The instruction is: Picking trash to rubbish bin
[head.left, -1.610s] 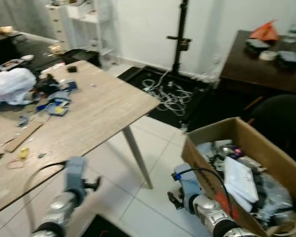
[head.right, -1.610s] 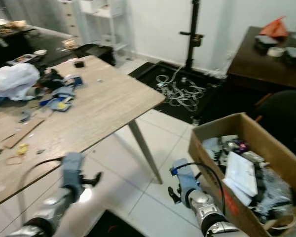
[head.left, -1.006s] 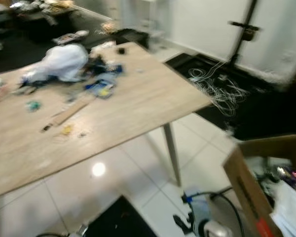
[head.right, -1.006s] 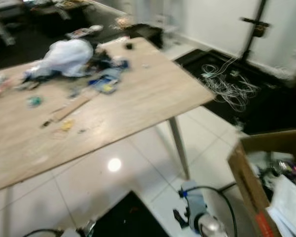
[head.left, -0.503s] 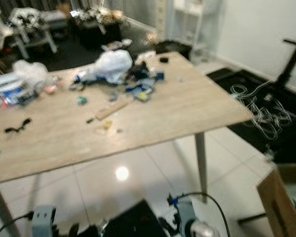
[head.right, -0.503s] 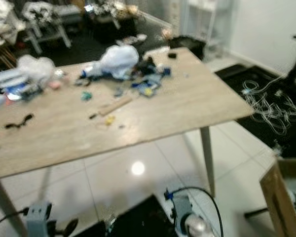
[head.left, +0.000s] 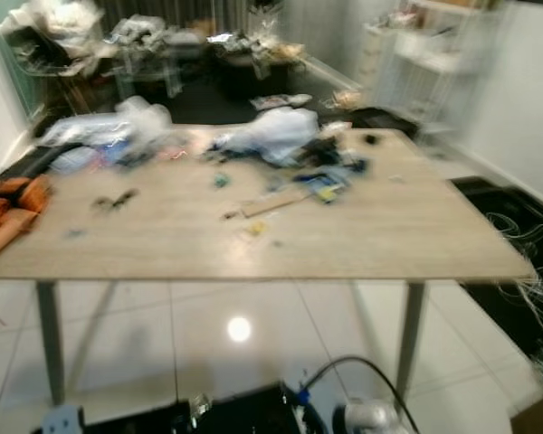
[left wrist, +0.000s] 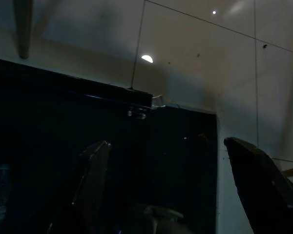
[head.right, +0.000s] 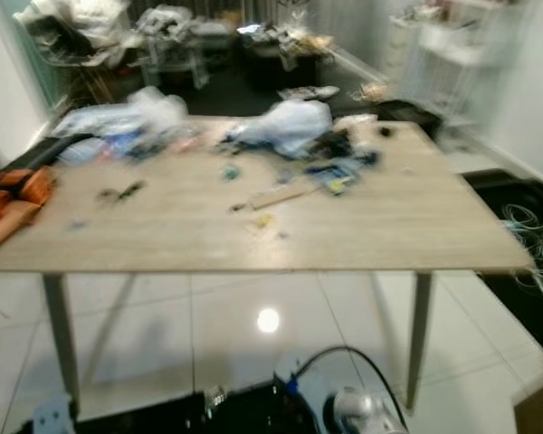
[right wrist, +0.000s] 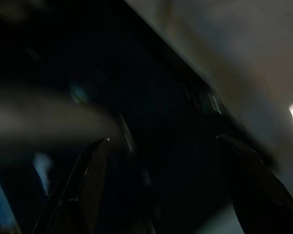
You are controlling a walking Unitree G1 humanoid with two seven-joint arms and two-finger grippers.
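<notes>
White floor tiles lie under our desk, littered with trash. Our left end effector and right end effector hang open, empty.

Litter crowds the table's far half, near half bare

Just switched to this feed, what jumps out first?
A long wooden table strewn with litter fills the middle. A pale plastic bag lies at the far side next to a dark and blue clutter pile, and orange items sit at its left end. Both hands hang low above a black mat on the tiled floor.
</notes>
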